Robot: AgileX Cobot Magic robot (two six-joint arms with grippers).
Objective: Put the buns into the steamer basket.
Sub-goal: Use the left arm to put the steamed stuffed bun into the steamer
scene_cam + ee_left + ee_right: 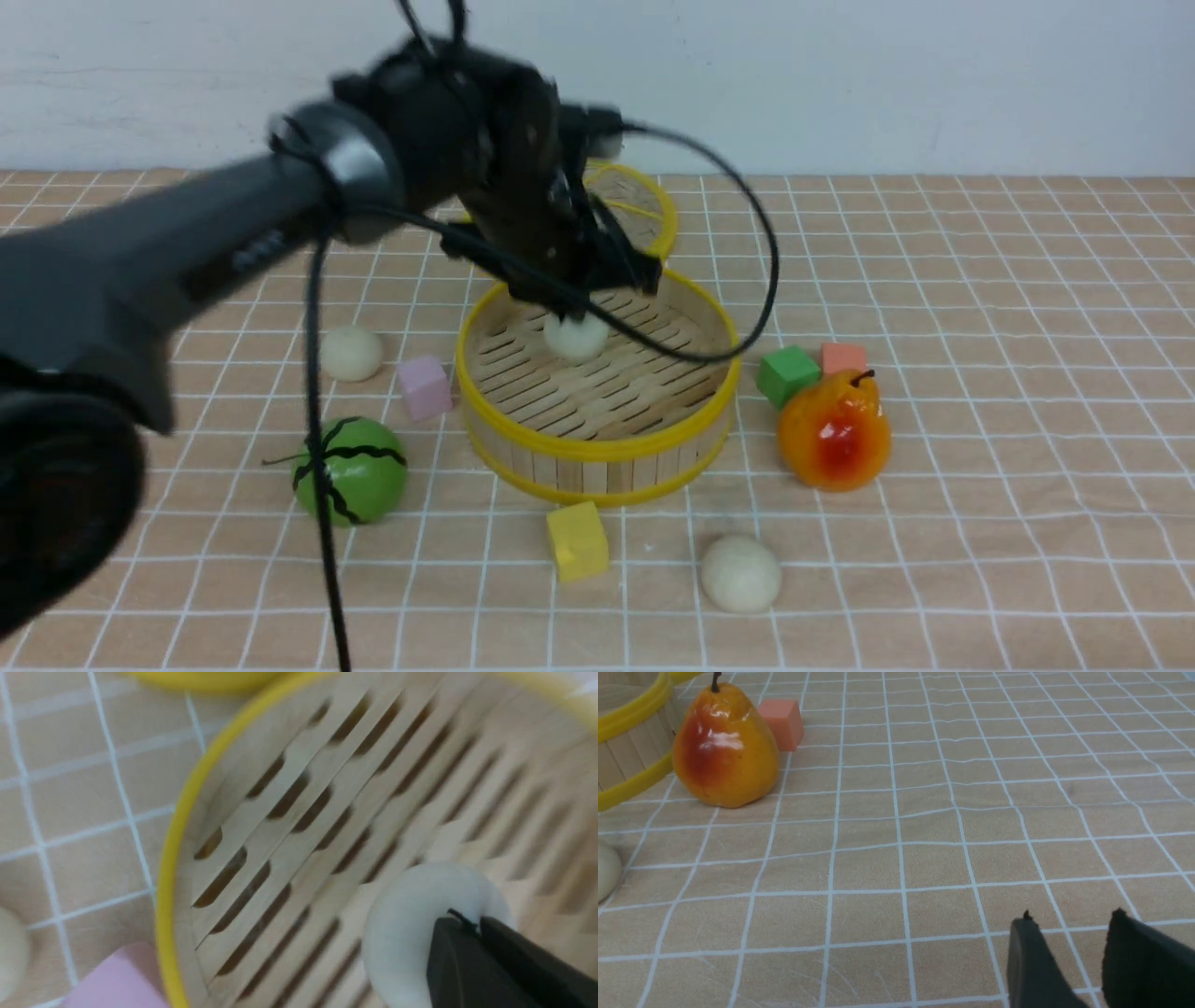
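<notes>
The steamer basket stands mid-table; its yellow rim also shows in the left wrist view. One cream-white bun is in the air over its slatted floor, also in the left wrist view. My left gripper holds that bun; in its wrist view the fingertips pinch the bun. A second bun lies left of the basket, a third in front of it. My right gripper is open and empty over bare cloth, out of the front view.
A green striped melon, pink cube and yellow cube lie left of and before the basket. A green cube, orange cube and pear lie right of it. The woven lid lies behind.
</notes>
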